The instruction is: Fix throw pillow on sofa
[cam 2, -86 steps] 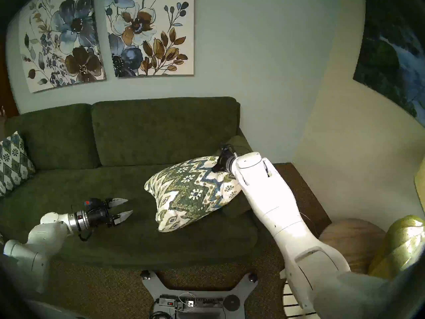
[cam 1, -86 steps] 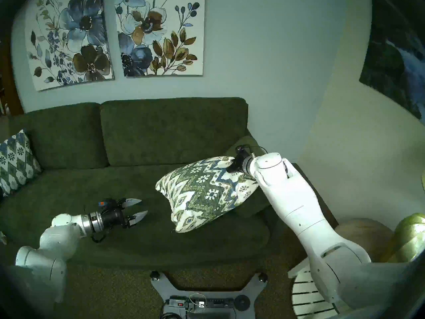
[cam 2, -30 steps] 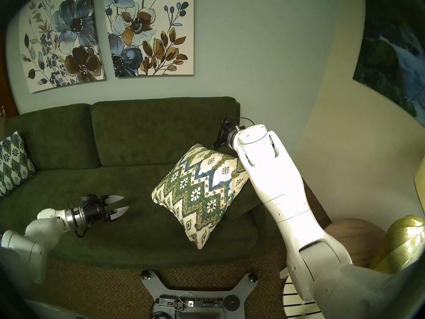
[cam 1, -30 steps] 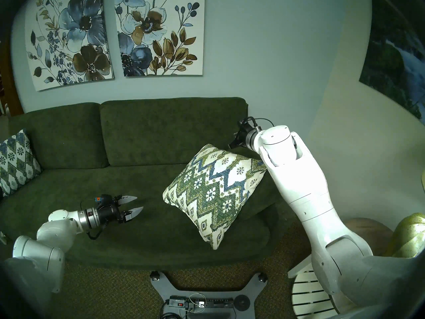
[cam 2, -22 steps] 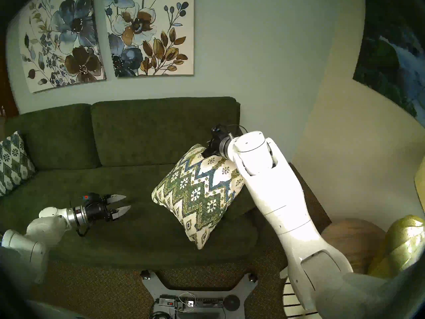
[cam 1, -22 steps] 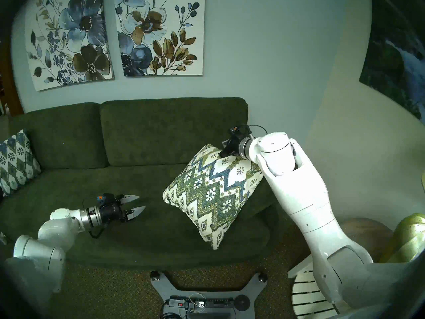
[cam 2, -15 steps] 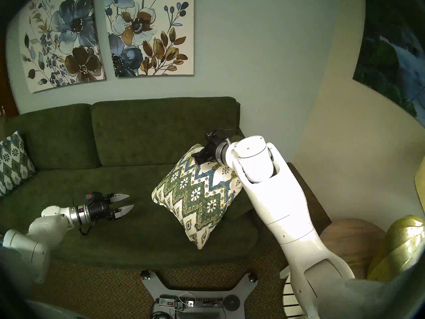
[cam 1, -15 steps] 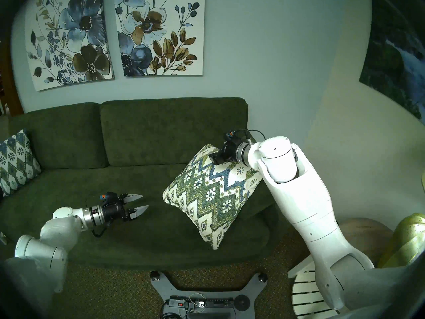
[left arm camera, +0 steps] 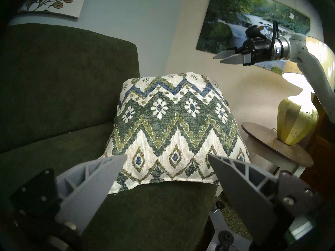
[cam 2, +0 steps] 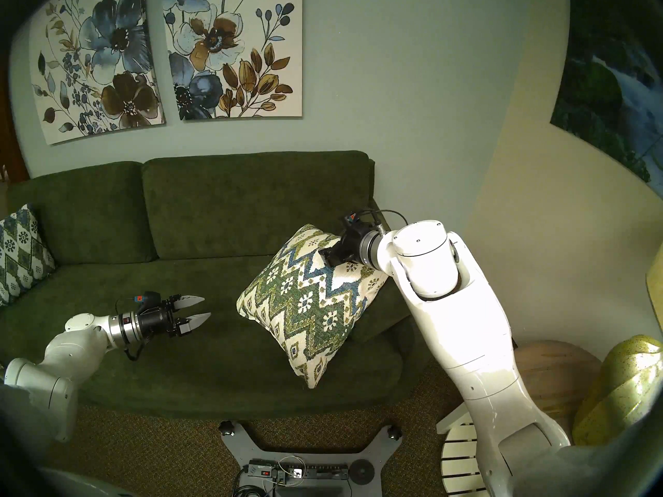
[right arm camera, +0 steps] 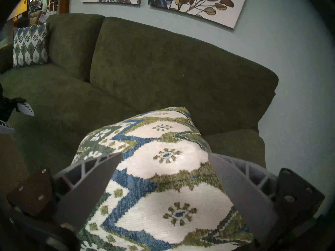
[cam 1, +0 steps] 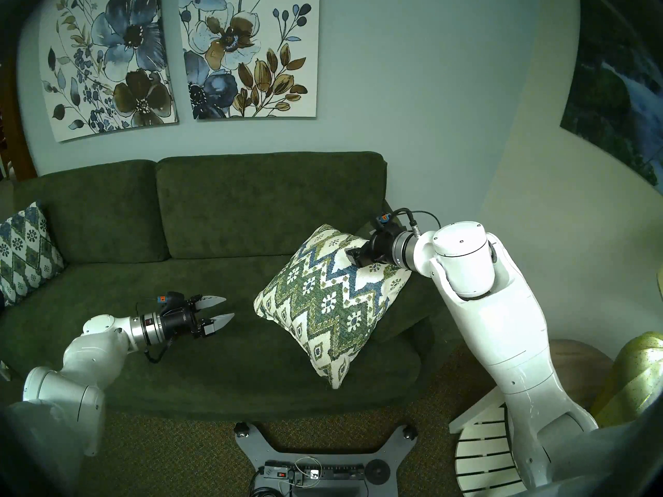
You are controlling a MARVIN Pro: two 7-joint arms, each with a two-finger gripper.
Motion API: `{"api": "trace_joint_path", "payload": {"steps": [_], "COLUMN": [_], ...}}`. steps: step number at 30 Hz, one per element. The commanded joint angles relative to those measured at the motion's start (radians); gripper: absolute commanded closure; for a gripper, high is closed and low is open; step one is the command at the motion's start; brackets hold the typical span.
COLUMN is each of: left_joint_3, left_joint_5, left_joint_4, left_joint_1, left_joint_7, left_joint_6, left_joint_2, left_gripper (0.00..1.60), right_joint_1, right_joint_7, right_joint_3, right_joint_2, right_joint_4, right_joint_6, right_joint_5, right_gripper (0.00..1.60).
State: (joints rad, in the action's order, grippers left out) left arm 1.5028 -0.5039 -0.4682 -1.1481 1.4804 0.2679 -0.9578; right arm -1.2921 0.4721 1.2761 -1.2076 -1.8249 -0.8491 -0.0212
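Cushion and right arm are the pair that matters: the throw pillow [cam 1: 330,302] sits at the right end of the sofa [cam 1: 215,213], propped against the padded armrest [cam 1: 412,306] and turned like a diamond, one corner up near the backrest and the opposite corner down at the seat's front edge. The right gripper [right arm camera: 164,174] hangs just above that upper part, pointing left across it, fingers [right arm camera: 94,183] spread wide on either side of the patterned face and holding nothing. From the left wrist view it seems clear of the fabric, though from above I cannot say whether a fingertip brushes it. The forearm rises steeply from the robot's right side, with the wrist bent over level. The left gripper [cam 1: 215,315] lies low over the middle of the seat, just short of the cushion's left corner, jaws parted and empty, aimed at it. I'd judge the right arm is the one placed to square the cushion, with the upper right part directly under its fingers. A second patterned cushion [cam 1: 25,252] stands upright at the far left end.
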Motion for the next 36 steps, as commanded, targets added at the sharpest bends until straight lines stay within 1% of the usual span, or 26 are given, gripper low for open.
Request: {"api": "trace_joint_path", "payload": {"steps": [1, 6, 12, 16, 20, 23, 24, 25, 26, 28, 29, 35, 36], "left_joint_3": [0.022, 0.033, 0.037, 0.043, 0.049, 0.052, 0.053, 0.054, 0.054, 0.056, 0.056, 0.059, 0.06], "left_joint_5": [-0.028, -0.036, -0.032, -0.032, -0.032, -0.031, -0.031, -0.031, -0.031, -0.03, -0.03, -0.03, -0.03], "left_joint_4": [-0.091, -0.149, -0.175, -0.194, -0.211, -0.221, -0.224, -0.228, -0.231, -0.237, -0.239, -0.256, -0.258], "left_joint_1": [-0.051, -0.095, -0.112, -0.124, -0.136, -0.143, -0.145, -0.148, -0.149, -0.153, -0.155, -0.166, -0.167], "left_joint_7": [0.003, 0.003, -0.002, -0.008, -0.016, -0.021, -0.023, -0.026, -0.027, -0.032, -0.033, -0.045, -0.047], "left_joint_6": [-0.044, -0.063, -0.076, -0.084, -0.092, -0.096, -0.098, -0.1, -0.101, -0.103, -0.104, -0.111, -0.112], "left_joint_2": [0.015, 0.017, 0.02, 0.021, 0.022, 0.023, 0.023, 0.023, 0.023, 0.023, 0.024, 0.025, 0.025], "left_gripper": [0.0, 0.0, 0.0, 0.0, 0.0, 0.0, 0.0, 0.0, 0.0, 0.0, 0.0, 0.0, 0.0], "right_joint_1": [0.065, 0.102, 0.142, 0.176, 0.224, 0.251, 0.263, 0.291, 0.27, 0.321, 0.31, 0.373, 0.374], "right_joint_7": [-0.014, -0.016, 0.001, 0.024, 0.061, 0.082, 0.085, 0.096, 0.092, 0.105, 0.102, 0.11, 0.105], "right_joint_3": [-0.019, -0.031, -0.011, 0.002, 0.016, 0.029, 0.027, 0.017, 0.04, 0.02, 0.035, 0.03, 0.029], "right_joint_2": [0.014, 0.009, 0.005, -0.001, -0.014, -0.04, -0.047, -0.051, -0.072, -0.078, -0.096, -0.147, -0.157], "right_joint_4": [0.066, 0.115, 0.128, 0.154, 0.22, 0.271, 0.288, 0.322, 0.315, 0.377, 0.381, 0.507, 0.519], "right_joint_6": [0.02, 0.04, 0.051, 0.064, 0.084, 0.107, 0.113, 0.115, 0.13, 0.13, 0.141, 0.159, 0.159], "right_joint_5": [-0.038, -0.053, -0.034, -0.016, 0.013, 0.022, 0.022, 0.032, 0.02, 0.034, 0.027, 0.025, 0.015], "right_gripper": [0.0, 0.0, 0.0, 0.0, 0.0, 0.0, 0.0, 0.0, 0.0, 0.0, 0.0, 0.0, 0.0]}}
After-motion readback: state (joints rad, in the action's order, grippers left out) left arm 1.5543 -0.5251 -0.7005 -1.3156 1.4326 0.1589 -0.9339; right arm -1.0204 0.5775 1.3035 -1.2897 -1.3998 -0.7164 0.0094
